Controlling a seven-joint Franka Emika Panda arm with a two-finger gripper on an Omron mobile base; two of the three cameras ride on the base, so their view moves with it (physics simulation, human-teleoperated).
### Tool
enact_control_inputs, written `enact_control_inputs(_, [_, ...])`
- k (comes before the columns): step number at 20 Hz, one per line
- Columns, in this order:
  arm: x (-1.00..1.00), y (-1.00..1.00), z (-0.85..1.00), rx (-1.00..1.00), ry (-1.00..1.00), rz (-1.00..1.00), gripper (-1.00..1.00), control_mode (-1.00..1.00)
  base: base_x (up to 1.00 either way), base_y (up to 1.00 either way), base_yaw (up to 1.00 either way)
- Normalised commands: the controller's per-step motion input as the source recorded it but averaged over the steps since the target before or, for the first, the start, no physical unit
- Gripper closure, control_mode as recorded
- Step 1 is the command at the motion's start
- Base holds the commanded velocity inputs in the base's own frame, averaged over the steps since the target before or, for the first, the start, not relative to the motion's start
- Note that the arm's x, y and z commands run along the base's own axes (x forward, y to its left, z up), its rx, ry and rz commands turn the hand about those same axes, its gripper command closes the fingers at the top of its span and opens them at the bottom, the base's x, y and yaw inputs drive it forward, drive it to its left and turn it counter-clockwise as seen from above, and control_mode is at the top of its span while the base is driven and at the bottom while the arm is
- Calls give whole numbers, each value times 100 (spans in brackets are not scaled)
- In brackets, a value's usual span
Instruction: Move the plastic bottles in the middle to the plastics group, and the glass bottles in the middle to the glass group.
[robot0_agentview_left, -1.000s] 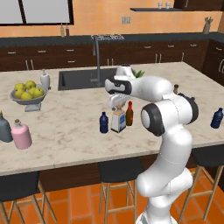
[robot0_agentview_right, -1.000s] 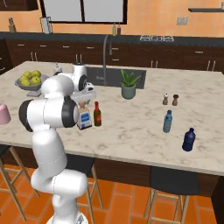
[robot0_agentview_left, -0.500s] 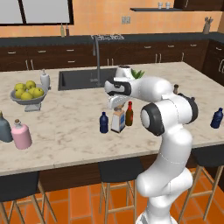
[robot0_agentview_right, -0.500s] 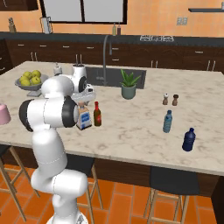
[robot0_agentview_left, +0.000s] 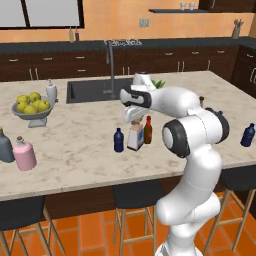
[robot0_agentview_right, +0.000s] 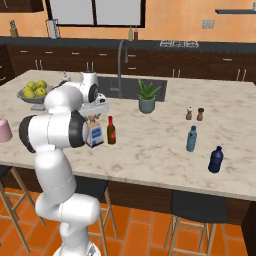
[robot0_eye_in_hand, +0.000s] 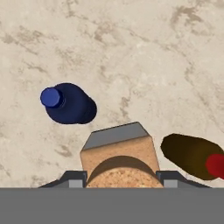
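Three bottles stand close together in the middle of the worktop (robot0_agentview_left: 90, 145): the navy plastic bottle (robot0_agentview_left: 118, 140) on the left, the square white-and-tan bottle (robot0_agentview_left: 135, 136) with the cork top in the centre, and the dark-brown bottle (robot0_agentview_left: 148, 130) with the red cap on the right. I read the gripper (robot0_agentview_left: 133, 116) as pinching the cork top of the square white-and-tan bottle; in the hand view one dark fingertip sits tight against each side of the cork (robot0_eye_in_hand: 120, 168).

Risks, as I judge them:
- The grip is on the stopper alone, high on the bottle. If the pinch is shallow, the bottle may slip free or swing on lifting.
- The navy plastic bottle and the dark-brown bottle stand just beside the held one. A sideways move before a clean vertical lift could topple either.
- The glass group, a pink bottle (robot0_agentview_left: 24, 154) and a grey-blue bottle (robot0_agentview_left: 5, 146), stands well apart at the far left end of the worktop, so the carry is long.

Arm pose: the arm rises from the near side of the worktop, folds forward at the elbow, and the hand points straight down over the bottle.
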Motion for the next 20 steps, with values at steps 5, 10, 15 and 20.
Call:
enact_control_inputs(5, [-56,-3,2,1,-7,0,100,-100,0,0,0])
enact_control_inputs(10, [-75,-15,0,2,-11,0,100,-100,0,0,0])
enact_control_inputs(15, [-91,-2,3,4,-18,0,100,-100,0,0,0])
enact_control_inputs(20, [-58,20,51,0,-1,-1,100,-100,0,0,0])
